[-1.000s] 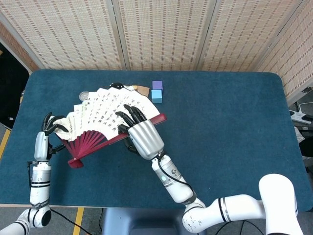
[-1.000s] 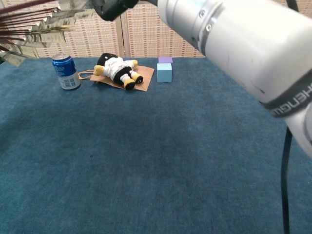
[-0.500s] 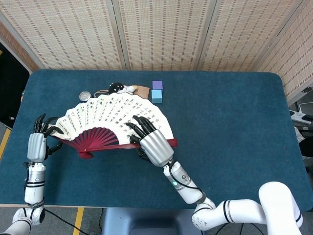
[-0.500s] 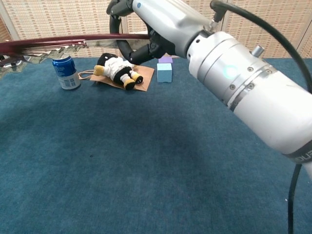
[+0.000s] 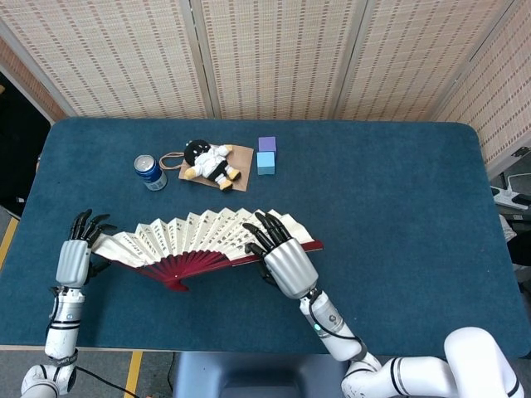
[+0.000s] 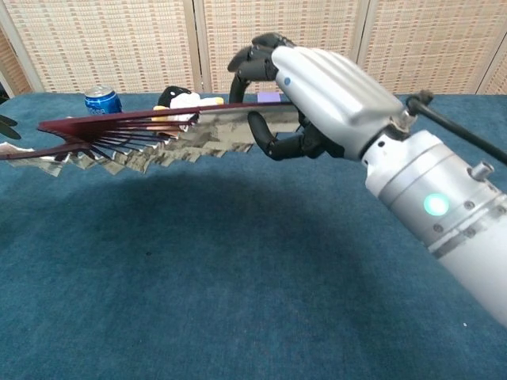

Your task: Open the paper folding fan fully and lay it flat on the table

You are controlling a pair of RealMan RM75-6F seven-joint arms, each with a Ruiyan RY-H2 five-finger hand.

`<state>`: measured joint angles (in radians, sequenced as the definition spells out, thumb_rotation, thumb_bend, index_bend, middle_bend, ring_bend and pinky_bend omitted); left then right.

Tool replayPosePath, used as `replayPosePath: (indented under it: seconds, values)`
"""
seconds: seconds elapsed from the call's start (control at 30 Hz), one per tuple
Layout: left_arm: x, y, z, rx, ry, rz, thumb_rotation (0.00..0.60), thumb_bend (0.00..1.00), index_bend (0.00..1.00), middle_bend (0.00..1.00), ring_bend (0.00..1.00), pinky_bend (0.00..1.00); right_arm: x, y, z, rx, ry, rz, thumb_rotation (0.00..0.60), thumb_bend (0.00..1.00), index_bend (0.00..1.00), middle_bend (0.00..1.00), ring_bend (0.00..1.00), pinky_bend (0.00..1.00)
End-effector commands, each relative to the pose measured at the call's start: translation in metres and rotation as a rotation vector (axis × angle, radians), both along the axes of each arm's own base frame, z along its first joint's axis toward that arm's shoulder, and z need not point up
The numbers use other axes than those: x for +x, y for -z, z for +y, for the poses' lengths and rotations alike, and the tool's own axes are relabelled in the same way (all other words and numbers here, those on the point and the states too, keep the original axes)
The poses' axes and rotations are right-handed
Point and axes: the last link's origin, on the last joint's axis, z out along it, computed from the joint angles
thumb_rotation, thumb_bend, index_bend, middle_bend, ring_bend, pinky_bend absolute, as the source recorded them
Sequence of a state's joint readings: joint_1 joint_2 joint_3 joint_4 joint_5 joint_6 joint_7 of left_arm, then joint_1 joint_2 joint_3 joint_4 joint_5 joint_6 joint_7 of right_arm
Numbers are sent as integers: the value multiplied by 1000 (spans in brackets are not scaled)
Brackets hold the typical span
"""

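Note:
The paper fan (image 5: 203,239) is spread wide, with white printed leaves and dark red ribs meeting at a pivot near the table's front. In the chest view the fan (image 6: 135,138) shows almost edge-on, level and above the blue cloth. My right hand (image 5: 286,261) grips the right guard stick, fingers over the top and thumb below, as the chest view of that hand (image 6: 317,91) shows. My left hand (image 5: 75,255) holds the fan's left end, its fingers spread above the paper. Only its fingertips (image 6: 6,124) show at the chest view's left edge.
A blue can (image 5: 150,172) stands at the back left. Beside it a plush toy (image 5: 211,162) lies on brown paper. A light blue cube (image 5: 265,162) and a purple cube (image 5: 266,143) sit just right of it. The table (image 5: 398,215) is covered in blue cloth.
Both hands have carried the fan toward the front of the table and lowered it, tilting it flatter. The can and plush toy, hidden behind it before, now show.

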<state>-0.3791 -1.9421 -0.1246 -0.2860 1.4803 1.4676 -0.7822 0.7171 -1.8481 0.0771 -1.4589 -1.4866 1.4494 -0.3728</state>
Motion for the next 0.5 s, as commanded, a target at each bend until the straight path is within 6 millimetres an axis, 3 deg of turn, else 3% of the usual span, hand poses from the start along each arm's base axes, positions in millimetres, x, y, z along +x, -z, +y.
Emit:
replayPosePath:
  seconds: [0.03,0.2,0.3,0.37,0.5]
  values:
    - [-4,5,-7,-32,-3,69,600,593,284,148,0,42,-13,9,8,26,25,-2,600,598,425,159,1,118]
    - [-16,11,-13,-91,-40,147,600,556,176,108,0,36,-30,14,13,47,48,32,600,598,384,159,2,118]
    - [-23,15,-15,-170,-59,155,600,526,36,26,0,28,-42,16,17,85,61,99,600,598,226,143,0,110]
    - [-27,16,-17,-223,-66,119,600,502,0,0,0,21,-49,14,17,124,67,168,600,579,45,56,0,46]
    - [-33,8,-17,-307,-47,120,600,444,0,0,0,22,-56,5,21,217,101,261,600,294,0,0,0,0]
